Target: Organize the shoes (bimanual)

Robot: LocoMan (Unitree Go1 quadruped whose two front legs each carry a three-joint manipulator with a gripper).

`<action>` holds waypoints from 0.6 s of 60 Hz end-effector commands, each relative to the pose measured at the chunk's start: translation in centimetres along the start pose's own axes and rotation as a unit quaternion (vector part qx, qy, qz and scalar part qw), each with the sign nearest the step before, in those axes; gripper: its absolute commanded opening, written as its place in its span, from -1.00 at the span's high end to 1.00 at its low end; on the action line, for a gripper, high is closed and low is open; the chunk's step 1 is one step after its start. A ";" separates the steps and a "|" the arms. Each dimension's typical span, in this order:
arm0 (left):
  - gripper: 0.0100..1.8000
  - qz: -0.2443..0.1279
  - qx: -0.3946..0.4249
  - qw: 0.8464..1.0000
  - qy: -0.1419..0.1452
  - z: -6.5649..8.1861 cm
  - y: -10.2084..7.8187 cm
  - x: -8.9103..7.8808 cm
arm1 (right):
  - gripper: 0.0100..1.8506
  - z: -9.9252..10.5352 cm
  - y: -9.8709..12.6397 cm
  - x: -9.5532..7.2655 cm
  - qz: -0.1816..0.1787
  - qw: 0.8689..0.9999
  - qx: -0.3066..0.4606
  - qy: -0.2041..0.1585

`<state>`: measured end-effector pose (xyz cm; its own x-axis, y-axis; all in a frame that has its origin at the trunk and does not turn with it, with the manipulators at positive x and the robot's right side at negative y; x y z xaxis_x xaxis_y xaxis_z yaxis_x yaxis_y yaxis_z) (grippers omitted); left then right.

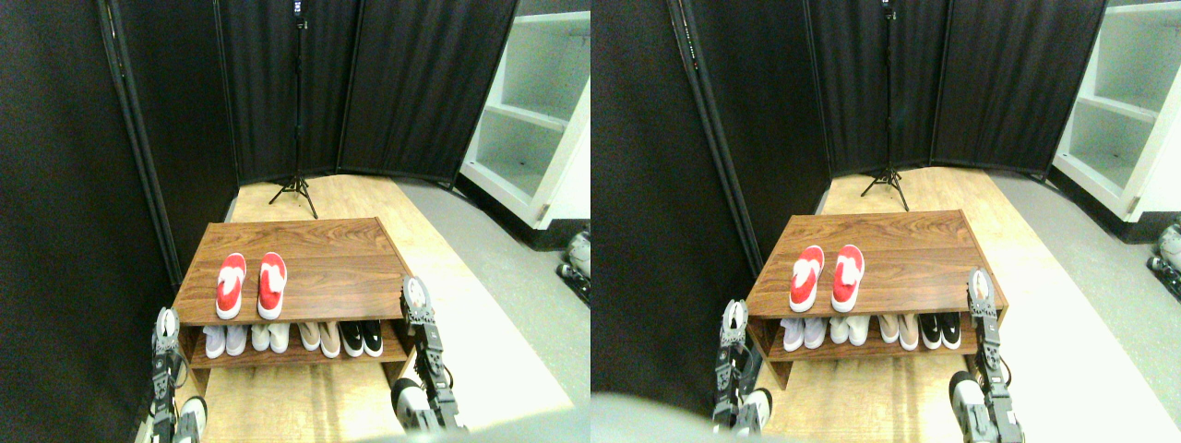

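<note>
Black pleated fabric screens [406, 83] wall off the back and left of the scene, and a white open-shelved cabinet [540, 111] stands off to the right, over a floor of pale wood boards [304, 406] bordered by grey carpet [517, 277]. Front and centre sits the low dark-walnut wooden shoe rack [332, 249], two tiers, its top board broad and mostly bare. A thin black tripod stand [297, 120] rises behind it against the screens. Down at the bottom, the left manipulator's white gripper [166, 325] pokes up just beside the rack's left front corner, and the right manipulator's white gripper [415, 297] stands just at the right front corner; both are too small here to tell whether their jaws are spread or pressed together, and neither touches a shoe. On the lower shelf there's a row: a white pair [225, 340], another pale white pair [270, 337], a beige pair [320, 338] and a black pair with white soles [363, 338], all side by side. And the stars of the show, the bright red slip-on sneakers with white lining and soles, rest on the top board's left half, near the front edge: the left red shoe [231, 285] tilted slightly, the right red shoe [271, 284] just beside it, close but apart, well clear of both grippers.
</note>
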<state>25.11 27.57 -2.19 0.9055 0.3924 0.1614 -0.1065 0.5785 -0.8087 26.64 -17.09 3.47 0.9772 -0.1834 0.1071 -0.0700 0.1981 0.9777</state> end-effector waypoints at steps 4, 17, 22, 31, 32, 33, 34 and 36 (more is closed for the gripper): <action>1.00 -0.015 0.036 0.999 -0.010 -0.2 -0.7 1.9 | 1.00 -0.2 0.4 0.4 0.016 1.000 0.002 0.000; 1.00 -0.016 0.065 0.998 0.021 -1.2 -1.3 5.2 | 1.00 -0.2 0.3 0.6 0.010 1.000 0.003 -0.004; 1.00 0.002 0.061 0.998 0.031 -1.9 -1.0 6.4 | 1.00 -0.1 0.2 0.7 0.005 1.000 0.012 -0.007; 1.00 0.033 0.076 0.995 0.057 -3.2 -0.6 7.6 | 1.00 0.1 0.2 0.9 -0.002 1.000 0.017 -0.011; 1.00 0.037 0.087 0.994 0.057 -3.3 -0.6 7.7 | 1.00 0.1 0.1 1.0 -0.001 1.000 0.018 -0.011; 1.00 0.033 0.098 0.993 0.061 -3.6 -0.6 7.7 | 1.00 0.1 0.1 1.0 -0.001 1.000 0.015 -0.012; 1.00 0.023 0.100 0.992 0.066 -3.8 -0.7 7.8 | 1.00 0.1 0.1 1.0 -0.001 1.000 0.012 -0.013; 1.00 0.025 0.095 0.992 0.073 -4.1 -0.5 8.0 | 1.00 0.1 0.1 1.1 0.001 1.000 0.013 -0.012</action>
<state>33.28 27.92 -2.18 0.9336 0.3550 0.0489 -0.2194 0.6741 -0.7053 27.42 -17.26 3.60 0.9761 -0.1956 0.0947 -0.0609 0.1720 0.9832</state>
